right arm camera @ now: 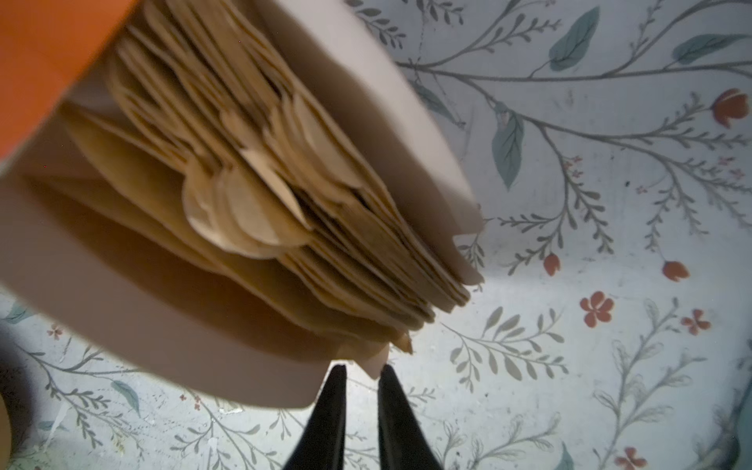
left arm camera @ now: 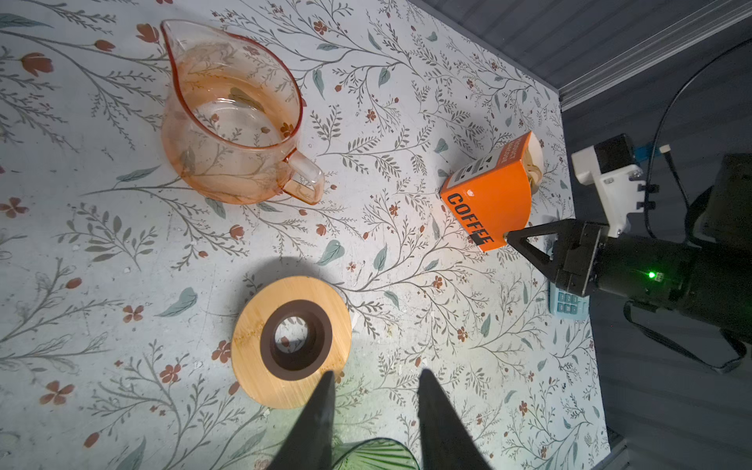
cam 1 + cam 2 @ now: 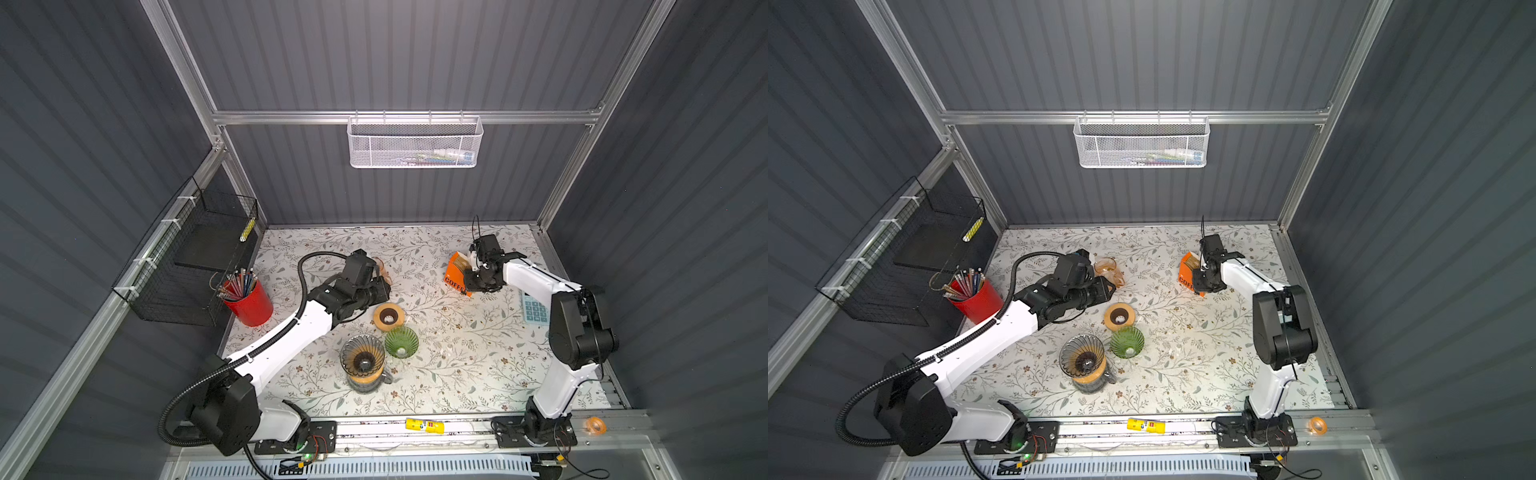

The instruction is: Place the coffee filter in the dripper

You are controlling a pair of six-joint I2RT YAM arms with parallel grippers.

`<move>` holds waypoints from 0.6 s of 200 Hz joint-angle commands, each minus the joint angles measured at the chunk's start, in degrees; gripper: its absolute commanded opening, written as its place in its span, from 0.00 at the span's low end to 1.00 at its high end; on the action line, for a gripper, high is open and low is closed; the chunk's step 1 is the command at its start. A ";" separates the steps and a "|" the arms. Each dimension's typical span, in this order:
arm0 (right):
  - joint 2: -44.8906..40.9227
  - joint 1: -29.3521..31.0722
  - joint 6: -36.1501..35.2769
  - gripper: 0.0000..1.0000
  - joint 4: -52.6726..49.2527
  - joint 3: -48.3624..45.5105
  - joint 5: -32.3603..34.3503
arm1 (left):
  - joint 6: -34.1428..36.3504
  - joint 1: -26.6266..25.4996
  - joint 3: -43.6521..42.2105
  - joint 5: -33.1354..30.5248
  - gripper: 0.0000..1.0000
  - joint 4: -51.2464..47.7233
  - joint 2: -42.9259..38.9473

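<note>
— The right claw (image 1: pixel 362 368)?
— Tips narrowly apart at the open mouth of the orange box (image 1: pixel 36 61), a paper corner from the stacked coffee filters (image 1: pixel 264 195) poking between them; whether they pinch it, I cannot tell.
— And the left claw (image 2: pixel 374 376)?
— Apart, empty, near the wooden ring (image 2: pixel 291 342). The clear dripper (image 3: pixel 362 358) sits on its jug (image 3: pixel 363 387) toward the surface's (image 3: pixel 457 374) front, the green dripper (image 3: pixel 401 340) just beside it, both well apart from the box.
</note>
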 commanded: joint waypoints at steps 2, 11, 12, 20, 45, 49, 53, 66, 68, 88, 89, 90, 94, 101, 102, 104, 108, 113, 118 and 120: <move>1.71 0.24 -0.49 0.19 -0.45 1.63 0.51 | 1.10 0.02 0.44 -0.03 0.36 -0.40 -0.19; 1.84 0.24 -0.48 0.18 -0.41 1.70 0.46 | 1.02 0.02 0.45 -0.03 0.35 -0.41 -0.19; 1.85 0.24 -0.48 0.18 -0.46 1.72 0.46 | 1.08 0.02 0.48 -0.03 0.35 -0.41 -0.19; 1.92 0.24 -0.49 0.18 -0.47 1.75 0.51 | 1.07 0.02 0.48 -0.03 0.35 -0.39 -0.19; 2.20 0.19 -0.48 0.17 -0.33 1.79 0.47 | 1.08 0.02 0.58 -0.11 0.35 -0.48 -0.19; 2.17 0.23 -0.48 0.17 -0.34 1.82 0.44 | 1.07 0.02 0.59 -0.12 0.35 -0.45 -0.11; 2.26 0.24 -0.49 0.16 -0.27 1.87 0.47 | 1.09 0.02 0.57 -0.04 0.35 -0.49 -0.14; 2.35 0.24 -0.49 0.16 -0.37 1.96 0.43 | 1.13 0.02 0.57 -0.12 0.35 -0.49 -0.01; 2.38 0.24 -0.49 0.16 -0.29 2.00 0.50 | 1.10 0.02 0.55 -0.08 0.35 -0.49 -0.01; 2.43 0.23 -0.45 0.16 -0.24 2.10 0.46 | 1.10 0.03 0.59 -0.03 0.36 -0.41 0.05; 2.45 0.24 -0.43 0.16 -0.28 2.14 0.51 | 1.08 0.02 0.55 -0.03 0.36 -0.41 0.06; 2.46 0.24 -0.41 0.16 -0.26 2.12 0.48 | 1.07 0.02 0.58 -0.03 0.35 -0.41 0.03; 2.42 0.24 -0.40 0.16 -0.25 2.15 0.45 | 1.11 0.02 0.56 0.04 0.35 -0.41 -0.01; 2.48 0.23 -0.48 0.17 -0.30 2.14 0.49 | 1.14 0.02 0.60 0.01 0.35 -0.48 -0.01; 2.52 0.19 -0.49 0.17 -0.31 2.16 0.52 | 1.14 0.02 0.60 -0.01 0.35 -0.44 -0.01; 2.53 0.23 -0.49 0.17 -0.19 2.18 0.54 | 1.08 0.02 0.60 -0.03 0.35 -0.48 -0.01; 2.51 0.24 -0.49 0.17 -0.20 2.15 0.55 | 1.07 0.02 0.55 -0.03 0.35 -0.41 -0.01; 2.55 0.26 -0.48 0.17 -0.18 2.20 0.55 | 1.09 0.02 0.54 -0.03 0.35 -0.41 -0.08; 2.50 0.23 -0.49 0.17 -0.19 2.21 0.55 | 1.07 0.02 0.57 -0.03 0.35 -0.41 -0.10; 2.50 0.23 -0.49 0.16 -0.18 2.21 0.55 | 1.06 0.02 0.62 -0.03 0.35 -0.41 -0.10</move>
